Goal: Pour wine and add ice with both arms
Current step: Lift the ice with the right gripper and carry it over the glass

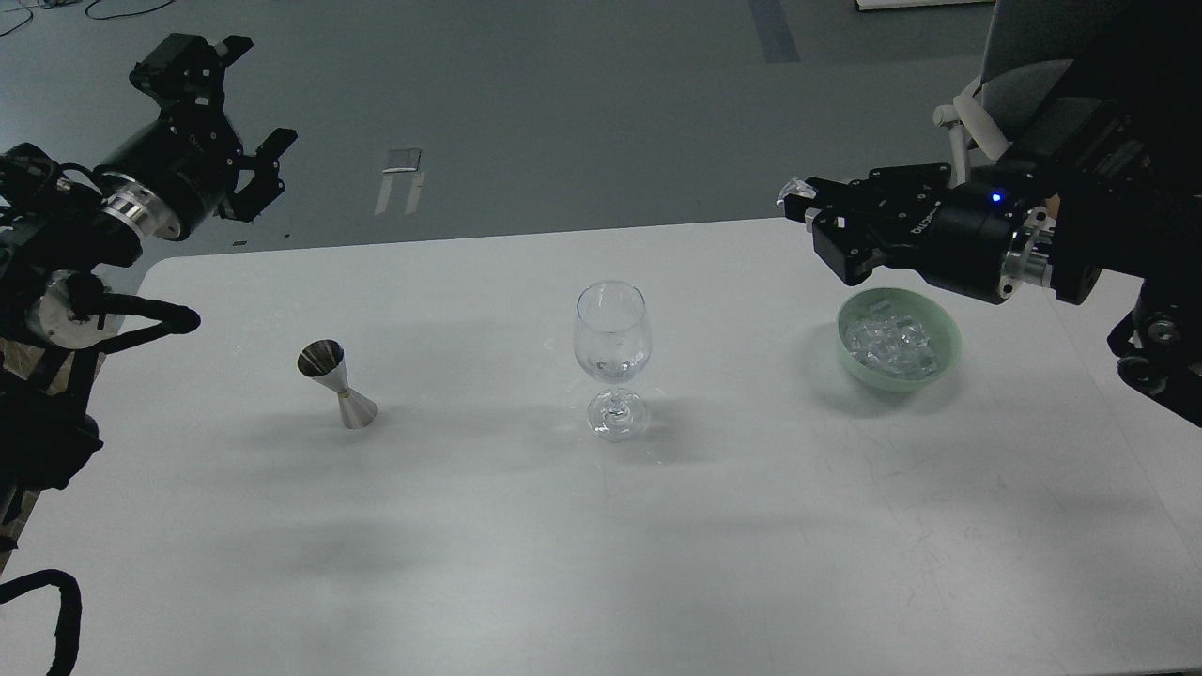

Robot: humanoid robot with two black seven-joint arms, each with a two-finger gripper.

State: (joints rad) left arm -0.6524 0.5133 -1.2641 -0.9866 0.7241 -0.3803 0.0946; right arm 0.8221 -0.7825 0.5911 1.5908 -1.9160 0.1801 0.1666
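Observation:
A clear wine glass (612, 347) stands upright at the table's middle with a little clear liquid in its bowl. A steel jigger (336, 383) stands to its left. A pale green bowl (942, 361) at the right holds several ice cubes (887, 340). My right gripper (801, 197) is raised above and left of the bowl, shut on one ice cube (794, 190) at its tip. My left gripper (246, 99) is open and empty, held high off the table's far left corner.
The white table (601, 545) ends at a far edge just behind the glass. A grey chair (995, 103) stands at the far right behind my right arm. Grey floor lies beyond the table.

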